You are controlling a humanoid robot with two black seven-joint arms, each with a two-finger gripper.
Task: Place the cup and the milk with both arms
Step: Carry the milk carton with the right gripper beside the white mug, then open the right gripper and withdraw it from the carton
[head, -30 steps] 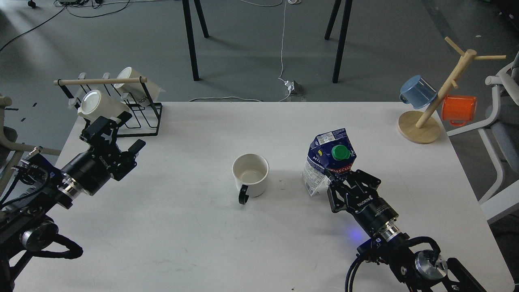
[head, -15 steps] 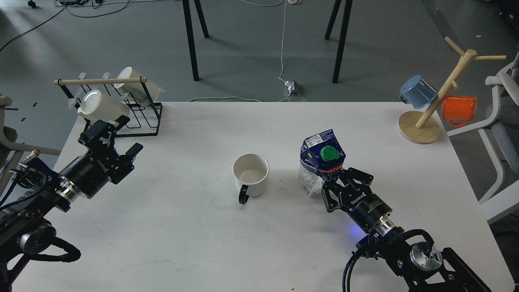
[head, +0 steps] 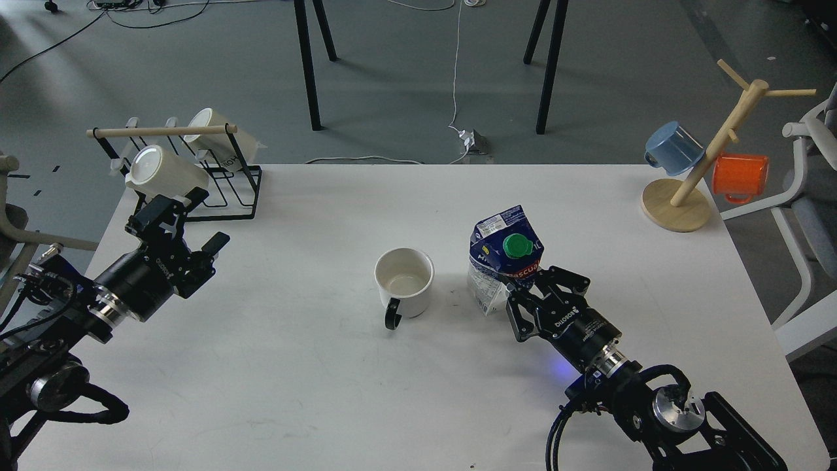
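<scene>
The cup (head: 404, 280), a wide white mug with a black handle facing me, stands upright and empty near the table's middle. The milk (head: 503, 258), a blue and white carton with a green cap, stands just right of the cup. My right gripper (head: 523, 291) is shut on the milk's lower part from the near side. My left gripper (head: 186, 222) is open and empty at the table's left side, far from the cup, close to a wire rack.
A black wire rack (head: 225, 186) with cream mugs (head: 163, 173) stands at the back left corner. A wooden mug tree (head: 693, 190) with a blue mug (head: 673, 147) and an orange mug (head: 739, 176) stands at the back right. White table (head: 294, 392).
My right gripper has carried the milk leftward, closer to the cup. My left gripper has drawn back slightly to the left.
</scene>
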